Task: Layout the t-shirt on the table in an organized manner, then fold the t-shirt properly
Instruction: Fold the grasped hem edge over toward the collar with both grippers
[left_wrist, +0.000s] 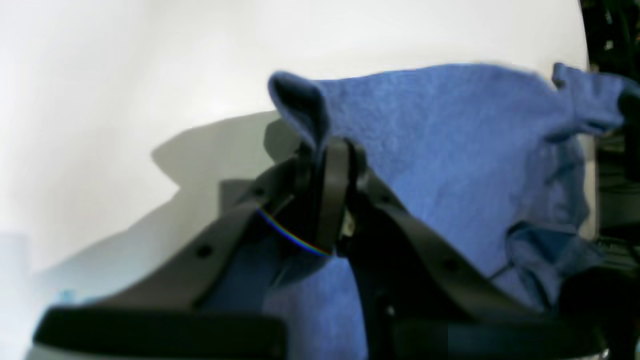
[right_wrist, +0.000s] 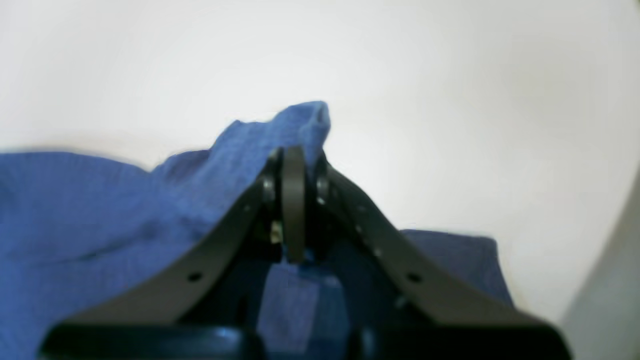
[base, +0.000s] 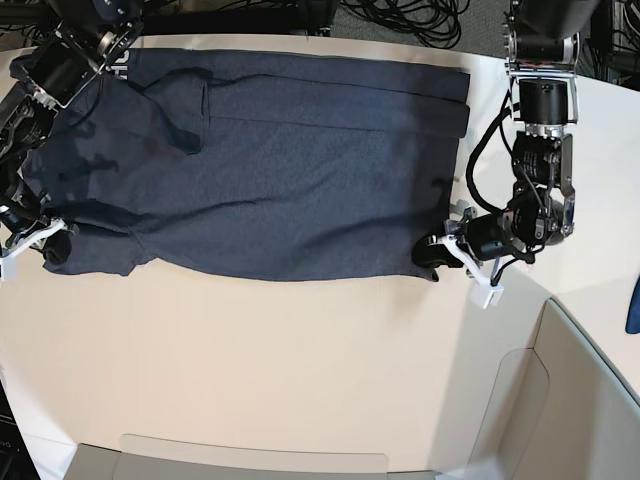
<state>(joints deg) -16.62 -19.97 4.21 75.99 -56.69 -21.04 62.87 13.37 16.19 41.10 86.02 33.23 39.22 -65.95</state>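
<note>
Item: t-shirt (base: 270, 170), dark navy, spread wide across the far half of the counter (base: 300, 370), one sleeve still bunched.
Left end effector (left_wrist: 320, 150): clamped shut on a lower corner of the cloth.
Right end effector (right_wrist: 295, 150): clamped shut on the opposite lower corner.
Step, as judged: laying out, or starting a first fold.
Next move: both corners carried evenly, cloth kept taut.

place: robotics lab or test bench | signs: two black robot arms (base: 540, 120) fixed at a wide off-white table (base: 300, 370) — a tangle of black cables (base: 400, 18) on the floor behind it | also: grey-beige box walls (base: 560, 400) at the near corner — no household furnishings visible
</note>
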